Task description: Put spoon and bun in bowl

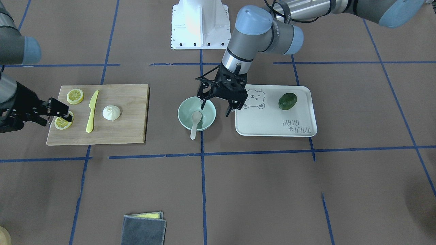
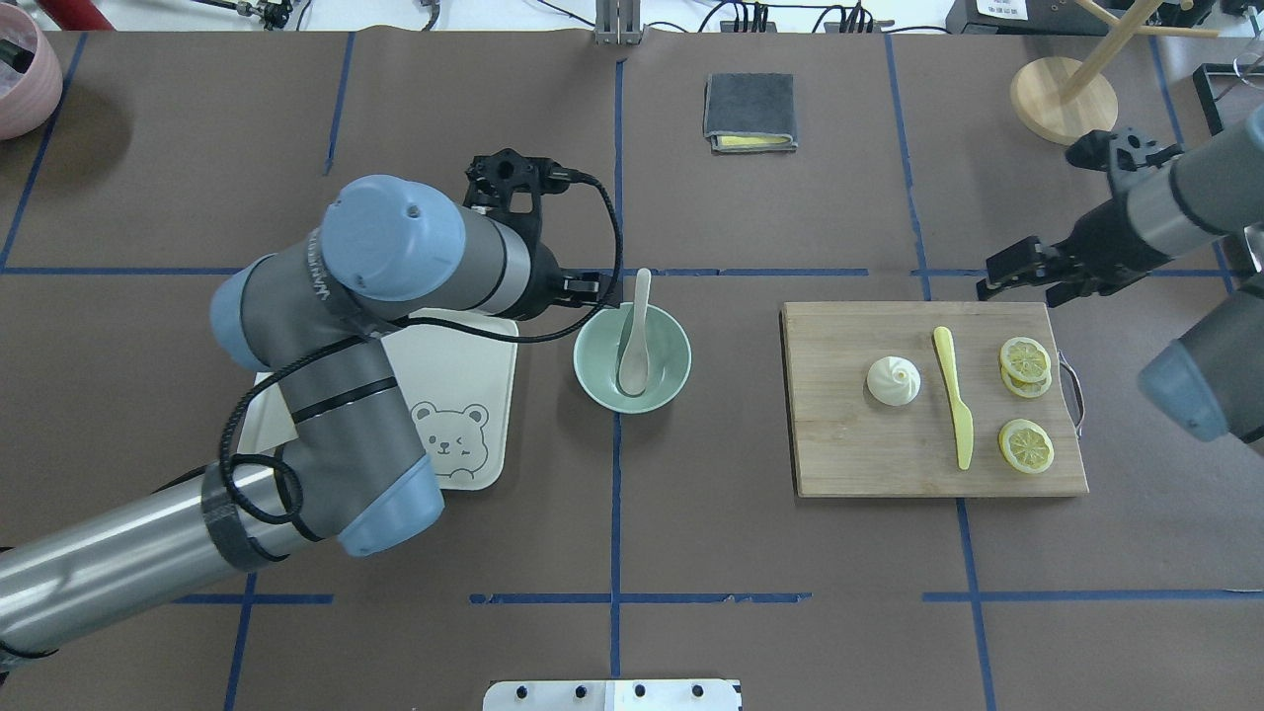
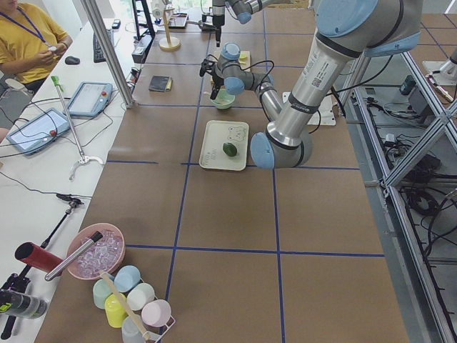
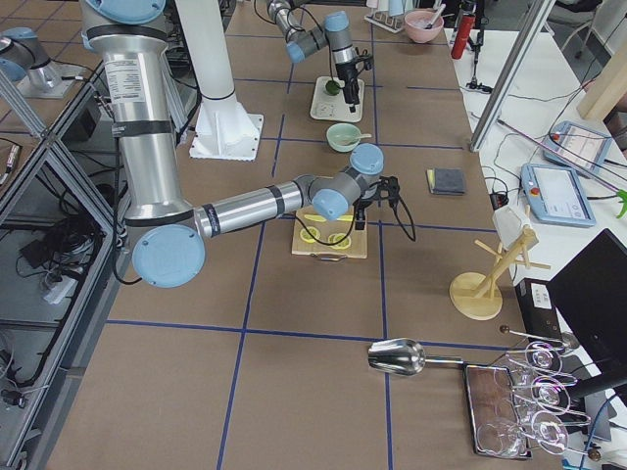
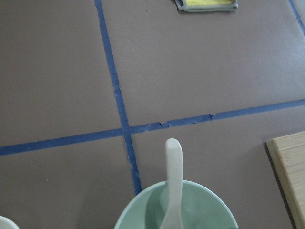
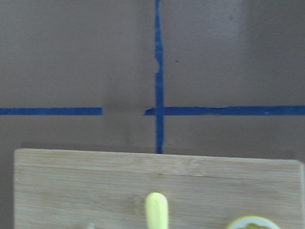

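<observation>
The off-white spoon lies in the mint-green bowl, scoop inside and handle resting over the rim. It also shows in the overhead view and the left wrist view. My left gripper hovers open and empty just above the bowl's edge on the tray side. The white pleated bun sits on the wooden cutting board. My right gripper is open and empty, raised near the board's far edge, apart from the bun.
On the board lie a yellow plastic knife and lemon slices. A white bear tray holding a green avocado sits beside the bowl. A folded grey cloth and a wooden stand are at the far side.
</observation>
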You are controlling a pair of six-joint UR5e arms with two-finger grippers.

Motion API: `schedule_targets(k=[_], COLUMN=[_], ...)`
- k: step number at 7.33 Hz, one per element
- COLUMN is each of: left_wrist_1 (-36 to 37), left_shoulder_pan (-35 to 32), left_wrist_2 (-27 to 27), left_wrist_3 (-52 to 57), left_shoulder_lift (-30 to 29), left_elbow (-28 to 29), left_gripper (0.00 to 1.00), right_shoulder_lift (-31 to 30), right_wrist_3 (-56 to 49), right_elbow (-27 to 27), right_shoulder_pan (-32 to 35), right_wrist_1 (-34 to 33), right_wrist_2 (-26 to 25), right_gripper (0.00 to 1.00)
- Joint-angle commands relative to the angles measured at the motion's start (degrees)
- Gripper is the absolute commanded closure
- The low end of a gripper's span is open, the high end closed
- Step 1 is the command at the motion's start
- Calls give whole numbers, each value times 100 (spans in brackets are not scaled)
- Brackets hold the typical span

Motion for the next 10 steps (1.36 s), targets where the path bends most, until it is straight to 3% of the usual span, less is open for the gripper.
schedule_targets(k=[1,4,5,7,8,9,10], left_wrist_1=[9,18,18,18,18,18,18], left_shoulder_pan=[-197,-198,-189,-189,-189,-189,-189], left_wrist_2=[-7,11,11,11,11,11,11], left_wrist_3=[160,143,134,117,91,73,73], left_shoulder_lift=[514,506,497,488,479,479,479], left_elbow=[-415,-414,-388,-344,-344,-344,-335], left_gripper=[12,11,10,9,8,8,8], right_shoulder_lift=[402,332,323,113,121,121,112], right_wrist_3=[1430,1441,1432,1432,1432,1432,1432], right_elbow=[85,217,243,454,454,454,454], right_shoulder_pan=[-872,-1558,-1560,-1551,-1560,-1560,-1552], right_wrist_1=[168,-138,-270,-289,-393,-447,-447], right_wrist_2=[-701,-1211,-1378,-1345,-1362,-1380,-1380], right_gripper=[0,2,13,21,67,100,100])
